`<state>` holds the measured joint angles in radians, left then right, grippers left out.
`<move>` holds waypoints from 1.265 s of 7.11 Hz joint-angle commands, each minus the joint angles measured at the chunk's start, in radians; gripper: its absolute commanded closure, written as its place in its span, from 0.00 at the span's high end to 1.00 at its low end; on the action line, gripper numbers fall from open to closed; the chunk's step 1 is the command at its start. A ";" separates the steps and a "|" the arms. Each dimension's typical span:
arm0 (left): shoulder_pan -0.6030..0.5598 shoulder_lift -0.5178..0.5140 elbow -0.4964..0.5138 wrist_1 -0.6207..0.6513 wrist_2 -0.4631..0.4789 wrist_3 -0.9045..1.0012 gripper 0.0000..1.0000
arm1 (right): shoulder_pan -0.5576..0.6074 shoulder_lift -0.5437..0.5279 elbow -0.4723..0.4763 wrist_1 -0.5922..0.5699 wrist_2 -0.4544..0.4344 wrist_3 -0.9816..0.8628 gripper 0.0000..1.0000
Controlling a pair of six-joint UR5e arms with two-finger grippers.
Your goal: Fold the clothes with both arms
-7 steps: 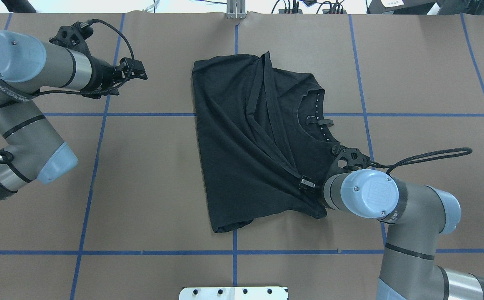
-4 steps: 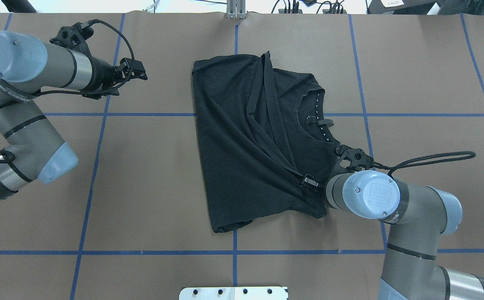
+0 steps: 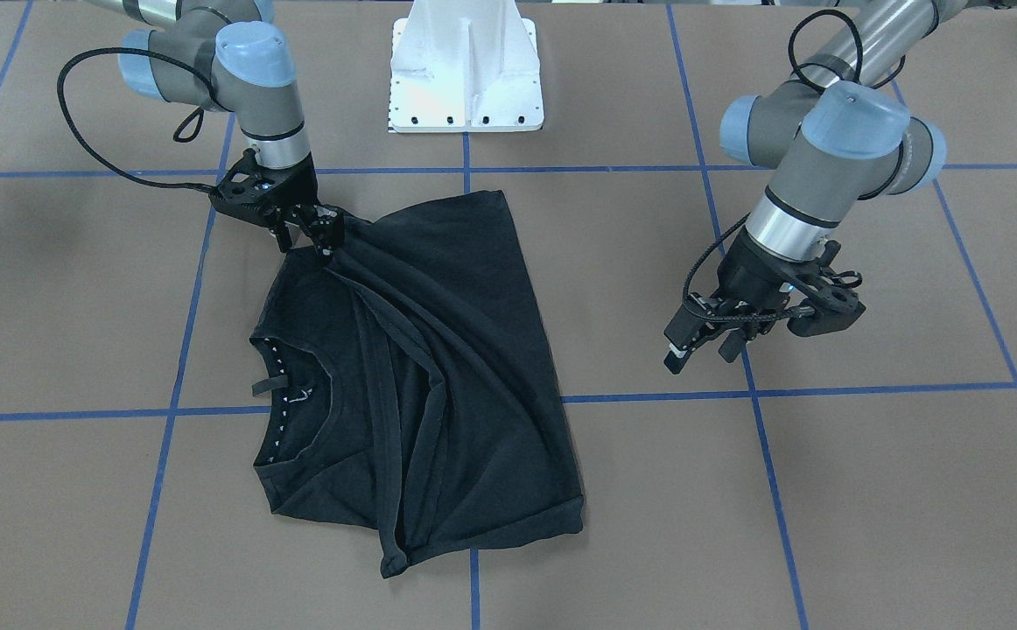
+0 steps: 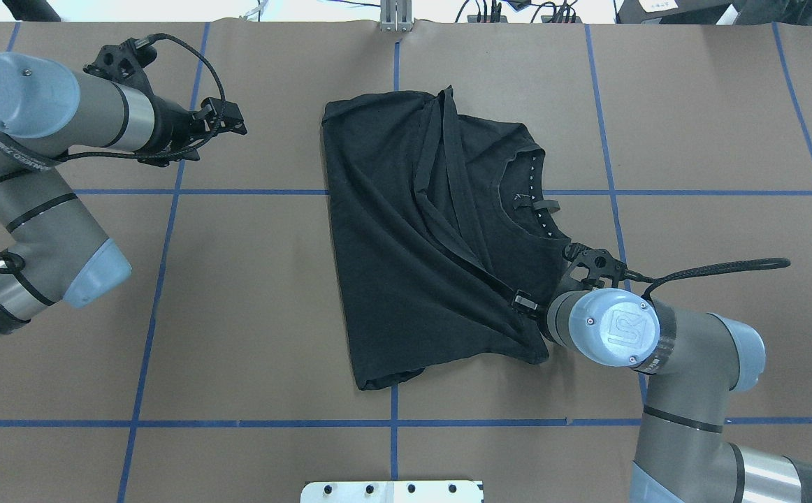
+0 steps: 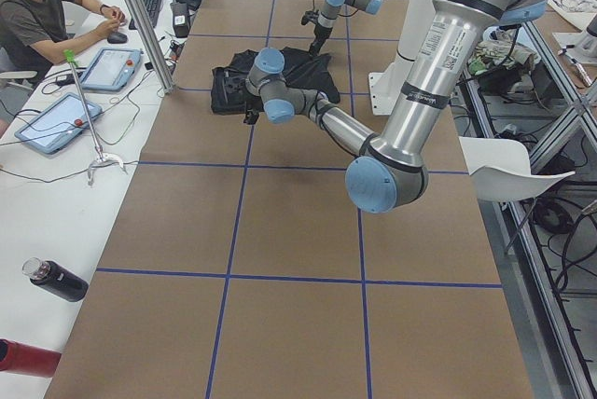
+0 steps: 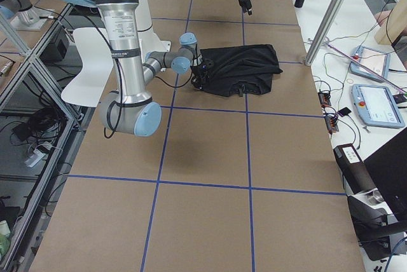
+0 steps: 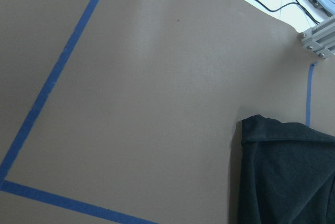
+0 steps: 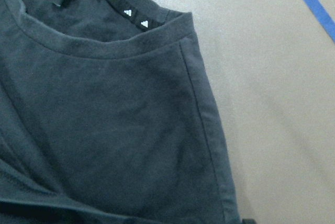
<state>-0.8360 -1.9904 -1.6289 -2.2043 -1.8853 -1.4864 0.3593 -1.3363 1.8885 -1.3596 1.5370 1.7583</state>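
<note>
The black T-shirt point(image 4: 406, 244) lies partly folded at the table's middle, with its white-dotted collar point(image 4: 528, 195) toward the robot's right. The chest print is hidden. My right gripper point(image 4: 523, 302) is still open but closing at the shirt's shoulder, beside the collar. In the front-facing view folds run from the right gripper point(image 3: 320, 236) across the shirt point(image 3: 456, 350). The right wrist view shows the collar point(image 8: 125, 12) and the shoulder cloth. My left gripper point(image 4: 233, 117) is open and empty, off to the shirt's left above bare table; it also shows in the front-facing view point(image 3: 701, 348). The left wrist view sees the shirt's far corner point(image 7: 288, 171).
Brown paper with blue tape lines point(image 4: 252, 191) covers the table. The white pedestal base point(image 3: 465, 79) stands at the near edge. A metal post point(image 4: 395, 17) is at the far edge. An operator point(image 5: 37, 17) with tablets sits beyond it, and bottles point(image 5: 56, 280) lie on that side.
My right gripper has shifted slightly to the right. The left arm has not moved.
</note>
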 commanded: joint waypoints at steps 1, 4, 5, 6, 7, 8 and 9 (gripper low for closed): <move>0.000 -0.001 0.000 0.000 0.000 0.000 0.99 | 0.009 0.000 0.004 -0.006 0.002 -0.005 0.70; 0.000 -0.001 -0.002 0.000 0.000 -0.005 0.99 | 0.012 0.002 0.004 -0.012 0.003 -0.003 0.54; 0.000 -0.001 -0.003 0.000 0.000 -0.005 0.99 | 0.010 0.002 0.003 -0.012 0.002 0.000 0.51; 0.000 -0.001 -0.006 0.000 0.000 -0.005 0.99 | 0.010 0.000 0.003 -0.012 0.000 0.004 0.44; 0.000 -0.001 -0.009 0.000 0.000 -0.005 0.99 | 0.010 0.000 0.003 -0.012 0.000 0.009 0.19; 0.000 -0.001 -0.008 0.000 0.000 -0.005 0.99 | 0.010 0.002 0.003 -0.012 0.002 0.007 0.00; 0.000 -0.001 -0.005 0.000 0.000 -0.003 0.99 | 0.010 0.003 0.006 -0.012 0.002 0.007 0.00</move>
<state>-0.8360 -1.9911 -1.6358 -2.2043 -1.8853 -1.4907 0.3698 -1.3347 1.8921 -1.3714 1.5381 1.7653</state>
